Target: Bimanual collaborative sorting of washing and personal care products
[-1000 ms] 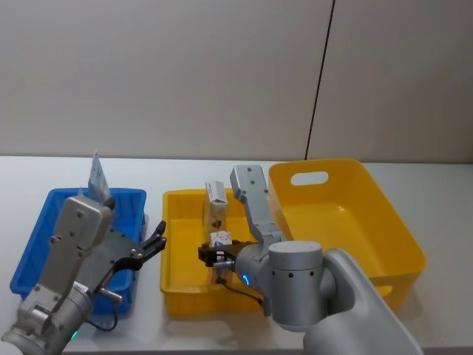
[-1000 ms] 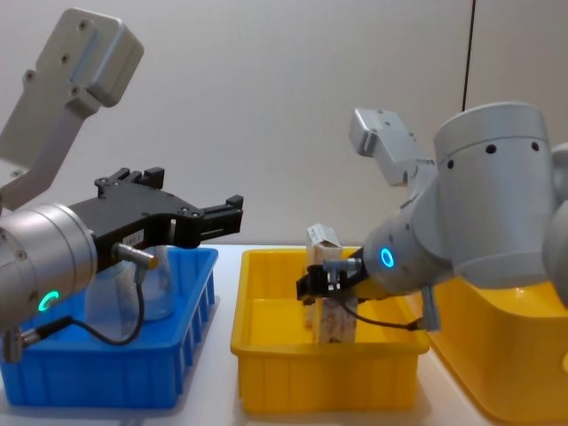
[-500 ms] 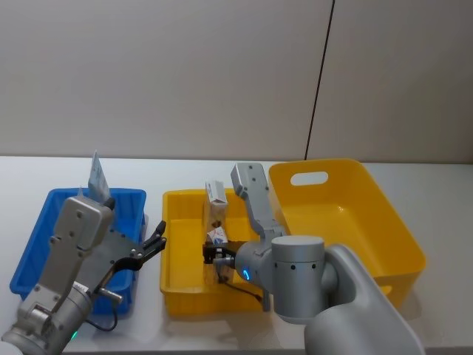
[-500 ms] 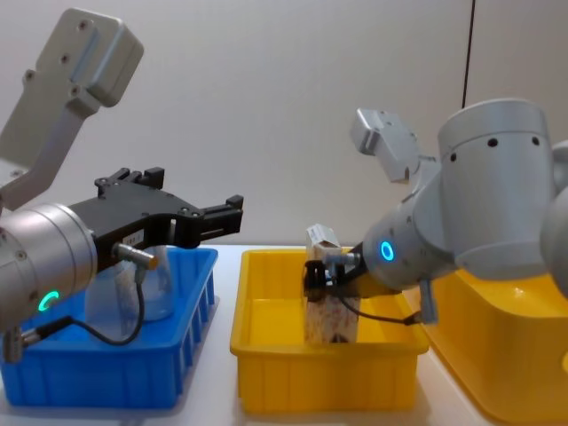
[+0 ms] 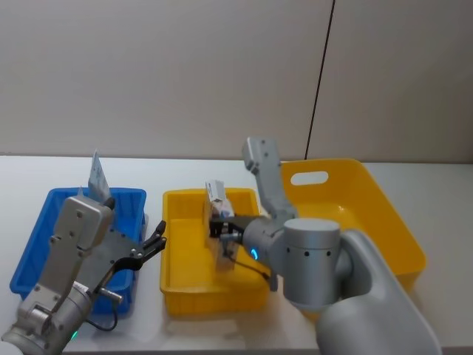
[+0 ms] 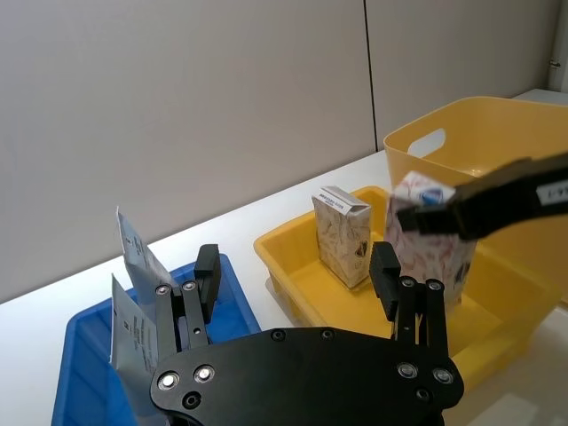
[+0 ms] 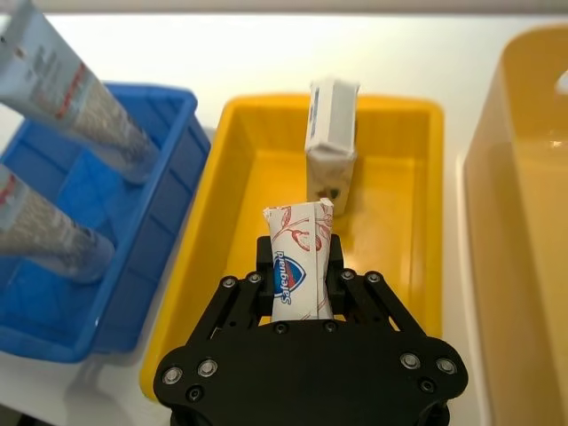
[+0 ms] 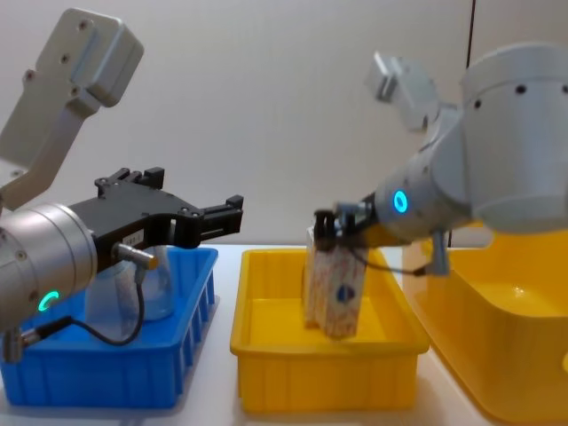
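My right gripper [image 7: 297, 259] is shut on a white carton [image 7: 299, 262] with red-and-blue print, held above the floor of the small yellow bin [image 7: 222, 231]. In the chest view the held carton [image 8: 335, 288] hangs from the right gripper [image 8: 333, 224]. A second carton [image 7: 331, 142] stands upright at the bin's far end; it also shows as the carton [image 5: 216, 194] in the head view. Two squeeze tubes [image 7: 71, 84] stand in the blue bin [image 7: 53, 319]. My left gripper [image 5: 157, 238] hovers open and empty between the blue and small yellow bins.
A large yellow tub [image 5: 347, 214] with a handle slot stands to the right of the small yellow bin [image 5: 185, 285]. The blue bin [image 5: 37, 251] is at the left. All sit on a white table before a grey wall.
The right gripper has lifted its carton off the small yellow bin's floor and carried it up. The left arm has not moved.
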